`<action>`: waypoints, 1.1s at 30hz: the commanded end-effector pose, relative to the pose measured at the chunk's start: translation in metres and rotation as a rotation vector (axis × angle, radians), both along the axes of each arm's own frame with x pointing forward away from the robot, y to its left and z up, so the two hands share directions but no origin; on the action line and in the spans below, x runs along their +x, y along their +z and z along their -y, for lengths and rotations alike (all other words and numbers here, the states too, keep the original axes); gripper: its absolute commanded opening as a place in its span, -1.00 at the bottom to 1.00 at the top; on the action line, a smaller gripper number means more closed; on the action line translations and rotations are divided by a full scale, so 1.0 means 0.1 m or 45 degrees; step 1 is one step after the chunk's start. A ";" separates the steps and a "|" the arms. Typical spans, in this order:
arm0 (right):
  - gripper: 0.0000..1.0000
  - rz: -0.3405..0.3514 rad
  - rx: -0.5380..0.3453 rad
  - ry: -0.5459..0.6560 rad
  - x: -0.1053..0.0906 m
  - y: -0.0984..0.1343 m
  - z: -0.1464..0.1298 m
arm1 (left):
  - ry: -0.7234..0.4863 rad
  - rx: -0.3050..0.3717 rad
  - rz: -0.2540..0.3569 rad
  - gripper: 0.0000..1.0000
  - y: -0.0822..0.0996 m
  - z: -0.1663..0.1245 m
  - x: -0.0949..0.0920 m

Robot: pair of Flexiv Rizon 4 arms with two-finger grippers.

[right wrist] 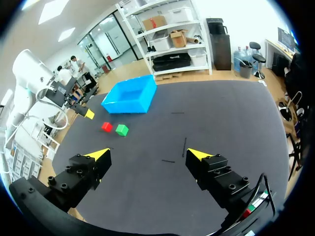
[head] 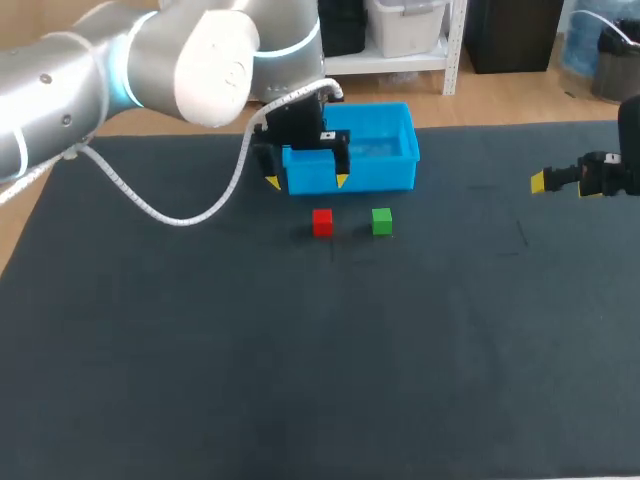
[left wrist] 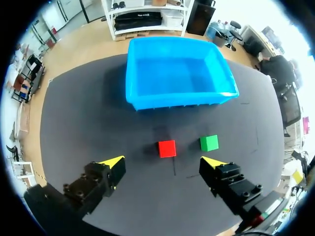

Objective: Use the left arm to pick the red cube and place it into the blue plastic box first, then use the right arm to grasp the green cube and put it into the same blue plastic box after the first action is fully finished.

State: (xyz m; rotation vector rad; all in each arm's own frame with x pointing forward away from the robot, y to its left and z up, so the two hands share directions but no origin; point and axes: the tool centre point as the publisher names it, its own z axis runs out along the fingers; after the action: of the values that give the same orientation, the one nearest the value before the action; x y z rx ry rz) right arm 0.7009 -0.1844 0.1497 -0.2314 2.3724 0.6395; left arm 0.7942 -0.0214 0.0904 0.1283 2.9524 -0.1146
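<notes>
The red cube point(head: 322, 222) and the green cube point(head: 382, 221) sit side by side on the dark mat, just in front of the blue plastic box point(head: 380, 176). My left gripper point(head: 306, 181) hangs open above the box's front left corner, a little behind the red cube. In the left wrist view the red cube point(left wrist: 167, 148) lies just ahead of the open left gripper point(left wrist: 164, 162), between the lines of its fingers, with the green cube point(left wrist: 209, 143) near one tip and the empty box point(left wrist: 179, 101) beyond. My right gripper point(head: 562, 181) is open at the far right, holding nothing.
The right wrist view shows its open gripper point(right wrist: 147, 154) over bare mat, with the red cube point(right wrist: 107, 127), green cube point(right wrist: 121, 130) and box point(right wrist: 123, 105) far ahead. A white cable point(head: 150, 210) loops from my left arm over the mat's left part.
</notes>
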 end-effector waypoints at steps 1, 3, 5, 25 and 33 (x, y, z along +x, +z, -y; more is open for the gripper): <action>1.00 0.000 -0.002 0.000 0.00 0.00 0.00 | 0.004 0.006 -0.002 1.00 -0.06 0.04 0.03; 1.00 0.000 -0.002 0.000 0.00 0.00 0.00 | 0.005 0.006 0.002 1.00 -0.08 0.06 0.03; 1.00 0.000 -0.002 0.000 0.00 0.00 0.00 | 0.007 0.007 0.007 1.00 -0.12 0.07 0.04; 1.00 0.000 -0.002 0.000 0.00 0.00 0.00 | 0.073 -0.007 0.035 1.00 -0.59 0.09 0.09; 1.00 0.000 -0.002 0.000 0.00 0.00 0.00 | 0.108 -0.004 0.017 1.00 -0.63 0.13 0.13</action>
State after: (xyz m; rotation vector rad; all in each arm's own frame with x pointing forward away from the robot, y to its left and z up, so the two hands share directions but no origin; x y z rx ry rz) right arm 0.7008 -0.1844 0.1497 -0.2314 2.3724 0.6395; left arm 0.8028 -0.0302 0.0280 0.0061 2.9327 -0.1184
